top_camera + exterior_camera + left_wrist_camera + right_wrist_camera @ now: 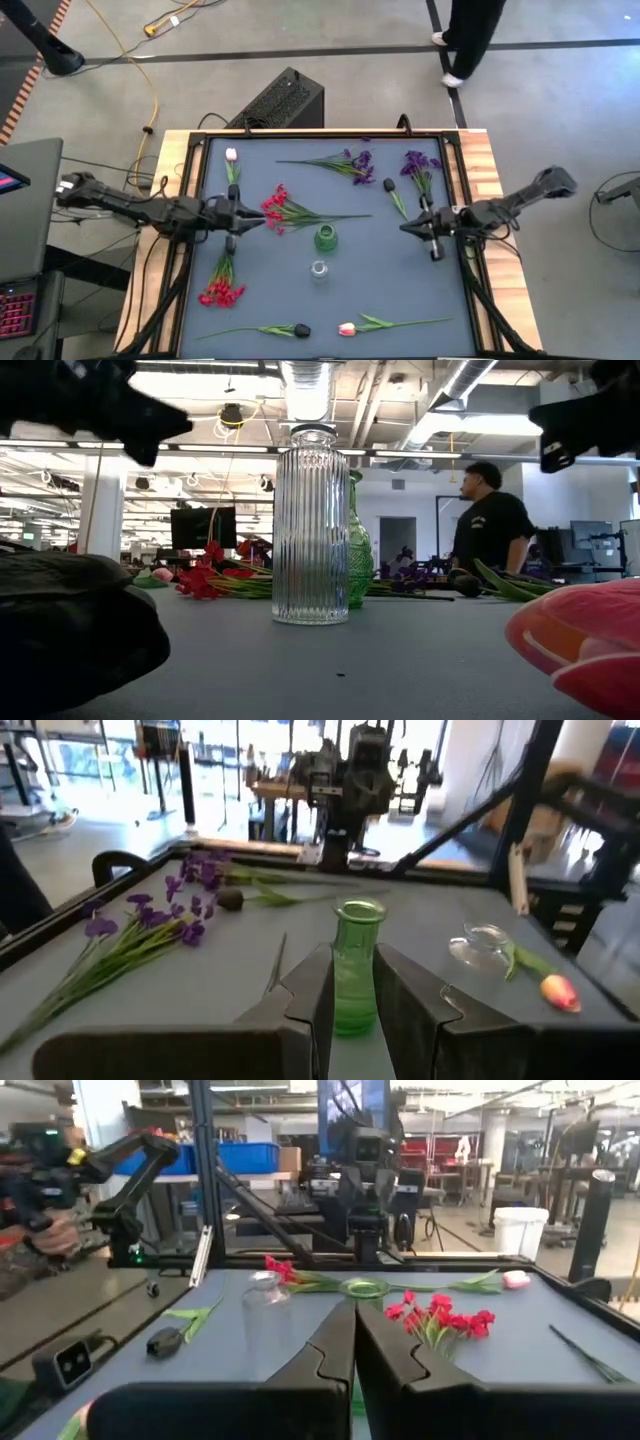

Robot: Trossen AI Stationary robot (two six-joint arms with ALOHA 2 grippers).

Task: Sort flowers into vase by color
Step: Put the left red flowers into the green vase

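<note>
On the grey table we see the green vase and the clear vase standing near the middle, both without flowers, while red flowers, a second red bunch, purple flowers and single tulips, one dark tulip and one pink tulip among them, lie scattered around them. Our left gripper hangs above the mat beside the red flowers, its jaws a narrow gap apart and gripping nothing. Our right gripper waits on the other side of the vases, jaws closed and empty.
</note>
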